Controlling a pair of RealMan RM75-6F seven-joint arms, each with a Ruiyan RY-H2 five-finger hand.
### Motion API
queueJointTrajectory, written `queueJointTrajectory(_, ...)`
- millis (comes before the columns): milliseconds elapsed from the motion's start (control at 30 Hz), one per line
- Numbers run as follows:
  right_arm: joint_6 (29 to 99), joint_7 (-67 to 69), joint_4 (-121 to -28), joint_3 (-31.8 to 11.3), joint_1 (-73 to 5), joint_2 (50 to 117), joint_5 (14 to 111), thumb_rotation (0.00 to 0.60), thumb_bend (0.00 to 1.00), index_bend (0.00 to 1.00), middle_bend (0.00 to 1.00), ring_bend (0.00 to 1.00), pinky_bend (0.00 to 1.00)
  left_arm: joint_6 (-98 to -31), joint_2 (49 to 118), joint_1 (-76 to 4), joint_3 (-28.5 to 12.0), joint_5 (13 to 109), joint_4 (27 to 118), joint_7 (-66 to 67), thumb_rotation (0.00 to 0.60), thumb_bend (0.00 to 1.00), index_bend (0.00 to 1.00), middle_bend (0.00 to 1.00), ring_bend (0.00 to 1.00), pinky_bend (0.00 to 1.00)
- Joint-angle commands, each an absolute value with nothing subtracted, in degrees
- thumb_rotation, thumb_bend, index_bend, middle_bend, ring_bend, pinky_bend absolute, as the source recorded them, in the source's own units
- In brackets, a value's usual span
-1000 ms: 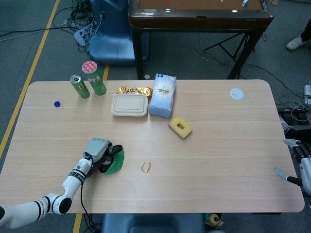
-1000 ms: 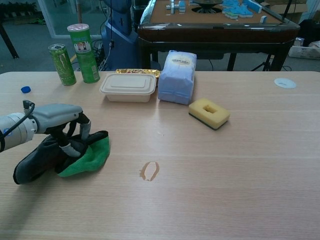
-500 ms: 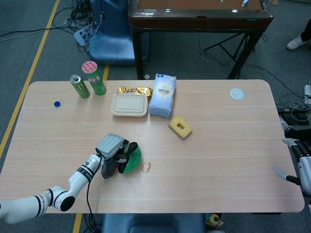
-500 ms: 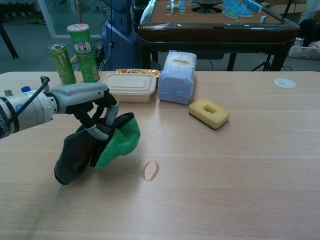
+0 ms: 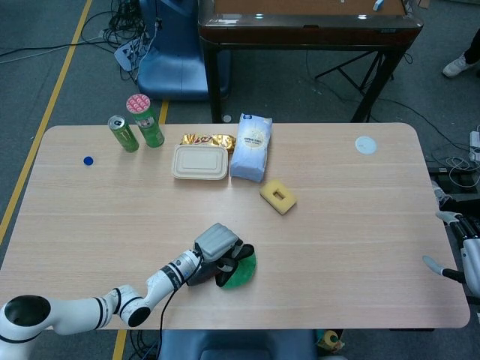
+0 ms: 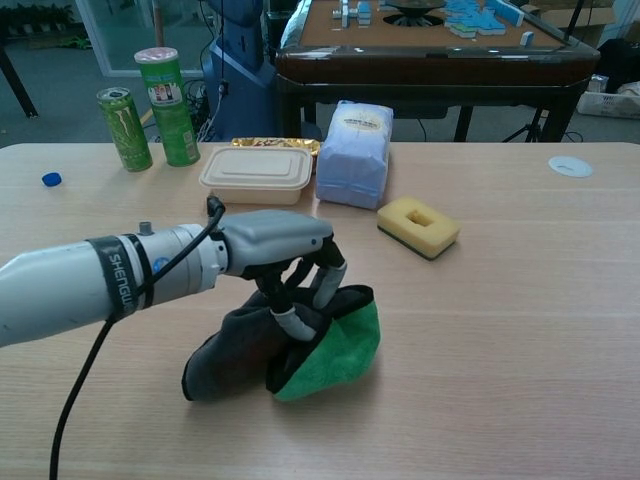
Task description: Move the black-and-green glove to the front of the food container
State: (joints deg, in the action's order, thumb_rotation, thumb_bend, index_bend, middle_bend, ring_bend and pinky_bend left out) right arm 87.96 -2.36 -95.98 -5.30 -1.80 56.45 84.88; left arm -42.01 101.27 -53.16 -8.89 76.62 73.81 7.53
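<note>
1. The left hand (image 6: pixel 285 262) has its fingers closed around the glove (image 6: pixel 300 345), pinching the bunched fabric from above. The glove is near the table's front edge, about mid-width, and seems to brush or hang just over the top; contact is hard to judge.
2. Progress: the grasp is made, but the placement is not. The container (image 5: pixel 199 161) sits toward the table's back edge, left of centre, and the glove is well apart from it, with bare table (image 5: pixel 337 225) between. What is left, as I judge it, is carrying the glove back toward the strip just in front of the container and letting go.
3. Materials, left to right: a tall can (image 5: pixel 124 133) and a tube (image 5: pixel 145 120), both green, smooth and cylindrical, near the back left corner; the container, a beige, lidded, rounded rectangle of matte plastic or pulp; the glove, soft, limp cloth, black outside with a bright green part, crumpled in the grip; a pale blue bag (image 5: pixel 251 148), plump and crinkly; a yellow sponge (image 5: pixel 278 197), a porous block with a recessed centre.
4. The right hand (image 5: pixel 459 251) shows only partly past the table's right edge; its finger state cannot be told.
</note>
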Motion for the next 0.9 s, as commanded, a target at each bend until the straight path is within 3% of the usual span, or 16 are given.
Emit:
queueJointTrajectory(33, 87.79, -2.22, -95.85, -5.31, -1.87, 56.45, 84.77, 0.6, 0.1, 0.24, 0.28, 0.23, 0.29, -41.27, 103.98, -54.64, -9.38, 75.64, 71.04, 9.19, 0.6, 0.14, 0.61, 0.62, 0.64, 0.93)
queueJointTrajectory(500, 88.27, -2.27, -95.91, -5.45, -1.8, 56.54, 84.81, 0.6, 0.1, 0.24, 0.28, 0.23, 0.29, -43.45, 109.45, -55.49, -6.94, 76.74, 60.79, 14.94, 0.6, 0.14, 0.61, 0.62, 0.63, 0.93)
queueJointTrajectory(900, 88.77, -2.62, -96.49, -5.48, -1.82, 56.55, 85.41, 0.6, 0.1, 0.24, 0.28, 0.23, 0.29, -45.33, 106.32, -53.6, -6.73, 75.54, 56.77, 19.0, 0.6, 0.14, 0.61, 0.62, 0.63, 0.93)
